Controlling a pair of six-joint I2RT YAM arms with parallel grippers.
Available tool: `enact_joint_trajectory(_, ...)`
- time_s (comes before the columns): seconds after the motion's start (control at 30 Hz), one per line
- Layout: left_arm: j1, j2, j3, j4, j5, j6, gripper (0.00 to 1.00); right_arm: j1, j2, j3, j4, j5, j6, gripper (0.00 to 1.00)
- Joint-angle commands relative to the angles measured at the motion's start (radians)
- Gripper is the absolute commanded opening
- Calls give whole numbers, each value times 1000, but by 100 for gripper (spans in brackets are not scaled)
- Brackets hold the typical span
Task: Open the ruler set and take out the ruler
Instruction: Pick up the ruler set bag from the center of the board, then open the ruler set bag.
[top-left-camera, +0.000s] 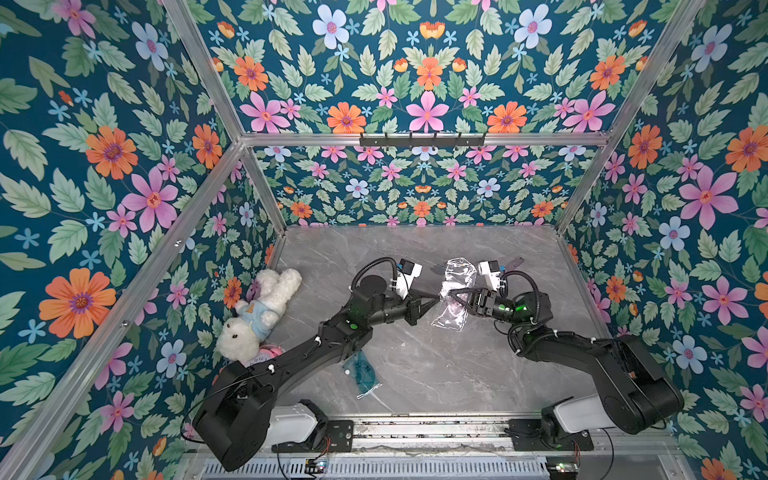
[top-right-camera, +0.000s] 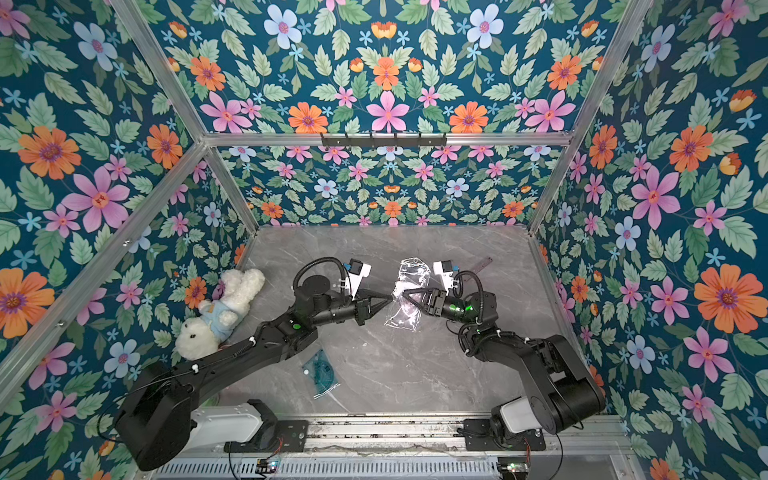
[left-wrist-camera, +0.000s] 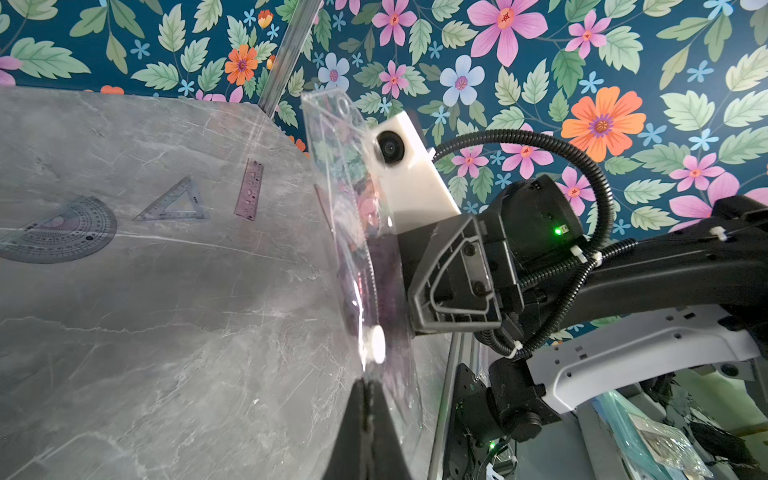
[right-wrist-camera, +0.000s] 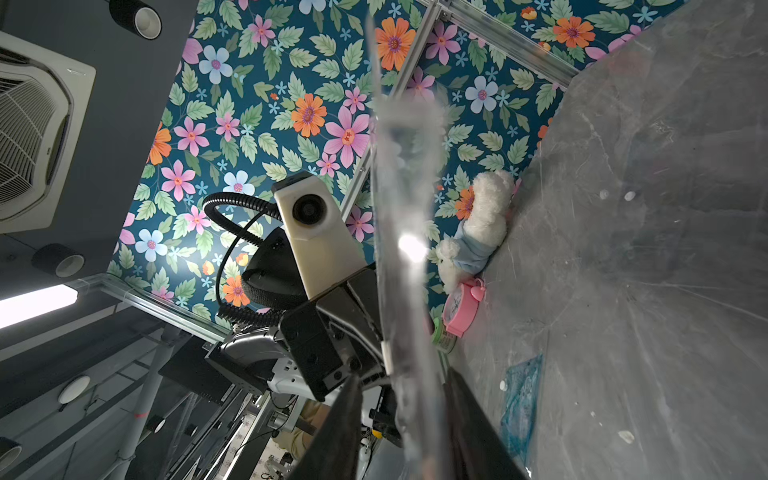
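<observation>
While both my arms reach in over the table (top-left-camera: 415, 374), the pouch (top-left-camera: 457, 274) stands on edge between them, clear crumpled plastic; both top views put it mid-table. My left pincer (top-left-camera: 435, 297) is pressed together on one long edge of the pouch; the left wrist view shows the two fingers (left-wrist-camera: 349, 428) flat against each other with the plastic running into them, and a white snap (left-wrist-camera: 377, 349) just beside the tips. My right pincer (top-left-camera: 452, 293) comes at the pouch from the opposite side, nearly tip to tip with the left; the right wrist view shows its jaws apart, one on each side of the plastic, with a gap on one side, so not clamped as far as I can see. Something purple-tinted with a scale edge shows through the pouch in the left wrist view; can't tell what.

Ruler (left-wrist-camera: 249, 189), purple, lies flat on the table, outside the pouch; in a top view the ruler (top-left-camera: 513, 262) sits just beyond my right wrist camera, toward the far right corner. Triangle (left-wrist-camera: 174, 203) and protractor (left-wrist-camera: 62, 232) lie flat in a row with it, each apart from the next. Teal bag (top-left-camera: 361, 370) lies flat near my left forearm; plush (top-left-camera: 259, 307) lies against the left wall; pink clock (right-wrist-camera: 461, 305) is just beside the plush.
</observation>
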Motion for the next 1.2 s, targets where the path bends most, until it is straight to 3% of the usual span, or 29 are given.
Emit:
enact_joint_trajectory(0.0, 2, 0, 6, 36, 8, -4, 0, 1, -10, 2, 56, 1, -1, 30)
enact_joint_trajectory(0.4, 2, 28, 14, 33, -21, -20, 0, 1, -65, -5, -66, 32, -66, 13)
enact_joint_trajectory(0.47, 2, 27, 16, 31, -39, -24, 7, 1, -67, -5, -76, 35, -69, 9)
enact_joint_trajectory(0.57, 2, 1, 23, -18, -121, -7, 36, 2, -77, -3, -103, 43, -76, 7)
enact_joint_trajectory(0.7, 3, -85, 17, -115, -301, 50, 57, 1, -118, 3, -193, 47, -123, 7)
enact_joint_trajectory(0.87, -3, -184, 18, -224, -405, 177, 61, 4, -275, 30, -516, 76, -302, 7)
enact_joint_trajectory(1.03, -84, -197, 54, -386, -535, 363, 66, 40, -478, 113, -958, 193, -554, 8)
enact_joint_trajectory(1.17, -154, -176, 73, -419, -616, 429, 72, 60, -545, 170, -1164, 303, -661, 8)
